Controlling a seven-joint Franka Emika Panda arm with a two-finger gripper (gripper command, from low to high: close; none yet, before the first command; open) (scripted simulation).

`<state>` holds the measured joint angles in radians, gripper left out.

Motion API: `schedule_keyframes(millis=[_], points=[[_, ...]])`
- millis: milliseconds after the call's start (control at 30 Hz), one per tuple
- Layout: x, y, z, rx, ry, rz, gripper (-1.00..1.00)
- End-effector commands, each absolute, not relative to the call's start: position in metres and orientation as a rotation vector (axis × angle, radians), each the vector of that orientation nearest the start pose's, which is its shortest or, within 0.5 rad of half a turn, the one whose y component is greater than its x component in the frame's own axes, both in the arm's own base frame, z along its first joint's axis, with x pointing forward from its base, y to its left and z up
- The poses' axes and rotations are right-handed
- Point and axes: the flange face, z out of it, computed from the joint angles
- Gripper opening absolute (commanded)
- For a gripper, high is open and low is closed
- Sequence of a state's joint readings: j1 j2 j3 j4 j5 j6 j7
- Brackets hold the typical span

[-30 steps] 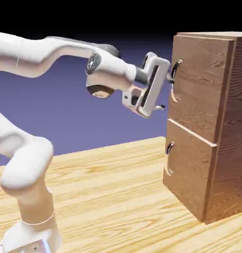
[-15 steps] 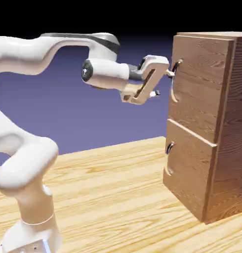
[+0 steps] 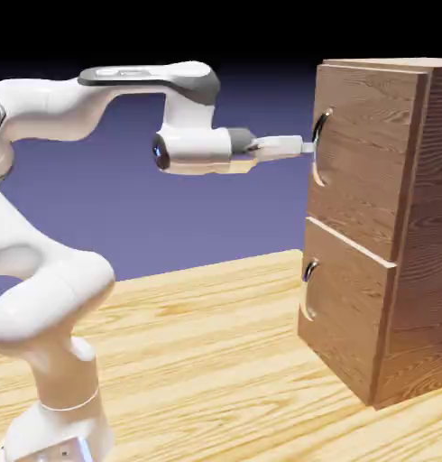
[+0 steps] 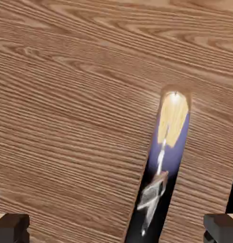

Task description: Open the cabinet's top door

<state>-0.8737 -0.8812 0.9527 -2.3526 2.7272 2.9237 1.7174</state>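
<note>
A white robot arm reaches level from the left toward a tall brown wood-grain cabinet [image 3: 378,226] standing at the right end of a pale wooden worktop [image 3: 216,361]. The cabinet front has two stacked panels. The top door [image 3: 360,153] is shut, flush with the cabinet's front, and carries a curved silver handle [image 3: 320,126] near its upper left edge. The claw [image 3: 306,146] points straight at that handle, its tips just at it; contact cannot be told. In the hand view, wood grain fills the picture and the shiny handle [image 4: 159,175] runs slantwise up from the bottom edge. The two grey fingertips [image 4: 11,228] sit far apart in the bottom corners, the claw spread wide, holding nothing.
</note>
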Motion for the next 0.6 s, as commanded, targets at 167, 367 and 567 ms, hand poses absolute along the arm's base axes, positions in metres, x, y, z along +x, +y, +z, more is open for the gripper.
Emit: schedule_keyframes(millis=[167, 367, 567], points=[[0.425, 0.091, 0.530, 0.661, 1.456, 0.559, 1.00], [0.464, 0.088, 0.530, 0.662, 1.455, 0.561, -1.00], [0.448, 0.078, 0.530, 0.611, 1.484, 0.617, -1.00]])
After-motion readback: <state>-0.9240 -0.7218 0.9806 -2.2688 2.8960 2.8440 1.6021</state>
